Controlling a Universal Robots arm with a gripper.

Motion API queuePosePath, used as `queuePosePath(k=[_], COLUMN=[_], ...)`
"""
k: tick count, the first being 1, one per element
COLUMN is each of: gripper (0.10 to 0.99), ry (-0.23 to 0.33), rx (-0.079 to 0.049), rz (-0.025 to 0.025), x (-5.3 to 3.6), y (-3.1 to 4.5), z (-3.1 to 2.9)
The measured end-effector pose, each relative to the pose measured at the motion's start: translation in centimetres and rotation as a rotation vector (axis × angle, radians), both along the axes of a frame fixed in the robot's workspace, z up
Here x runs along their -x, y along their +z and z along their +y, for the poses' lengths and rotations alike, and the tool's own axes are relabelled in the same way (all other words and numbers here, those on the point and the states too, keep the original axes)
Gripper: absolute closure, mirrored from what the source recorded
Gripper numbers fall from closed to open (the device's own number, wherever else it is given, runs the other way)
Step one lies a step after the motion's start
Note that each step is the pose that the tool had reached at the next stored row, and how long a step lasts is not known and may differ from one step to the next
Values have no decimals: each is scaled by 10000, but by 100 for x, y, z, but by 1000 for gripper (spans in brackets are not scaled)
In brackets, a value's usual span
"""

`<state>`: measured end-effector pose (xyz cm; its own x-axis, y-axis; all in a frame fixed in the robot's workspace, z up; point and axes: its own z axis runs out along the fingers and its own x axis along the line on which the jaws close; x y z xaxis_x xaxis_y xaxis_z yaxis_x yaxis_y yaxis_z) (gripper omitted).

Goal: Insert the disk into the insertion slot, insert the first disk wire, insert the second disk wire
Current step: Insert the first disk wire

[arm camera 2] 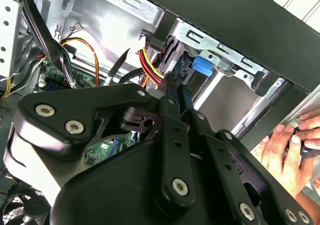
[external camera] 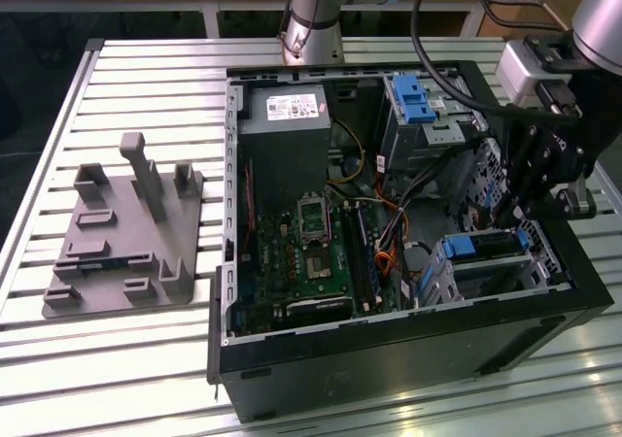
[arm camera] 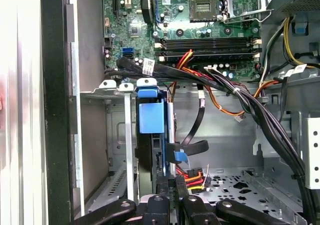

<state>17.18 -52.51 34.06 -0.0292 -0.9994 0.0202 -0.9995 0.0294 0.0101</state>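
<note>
First wrist view puts the arm's black two-fingered gripper (arm camera: 174, 182) low inside the open black tower computer case (external camera: 389, 364). Its fingers are drawn almost together and, as far as I can judge, pinch the black plug of the red, yellow and orange disk wire (arm camera: 194, 177). Just beside the tips sits the disk (arm camera: 150, 117), a drive in its bright blue plastic carrier, pushed into the insertion slot (arm camera: 117, 135), the grey sheet-metal cage against the case wall. A flat black cable with a blue plug (arm camera: 181, 155) curls onto the drive's rear edge, so I take the seating as done, one lead as in, and a wire step as the one in hand. Mating this plug calls for squaring it to the drive's socket and a straight, gentle push, with loose cables crowding close. Farther off lie the green motherboard (arm camera: 200, 30) and, in the exterior view, the grey power supply (external camera: 287, 165), whose white label carries print I cannot make out. A person's hand (arm camera 2: 285, 150) rests outside the case in the second wrist view.
</note>
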Motion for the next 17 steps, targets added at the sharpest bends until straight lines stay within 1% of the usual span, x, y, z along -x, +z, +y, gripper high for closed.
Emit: queuePosePath(k=[7,17], gripper=[918,918], ry=[0,0], rx=[-1,0], rz=[0,0], x=[0,0], y=[-5,-23], z=[-33,-42])
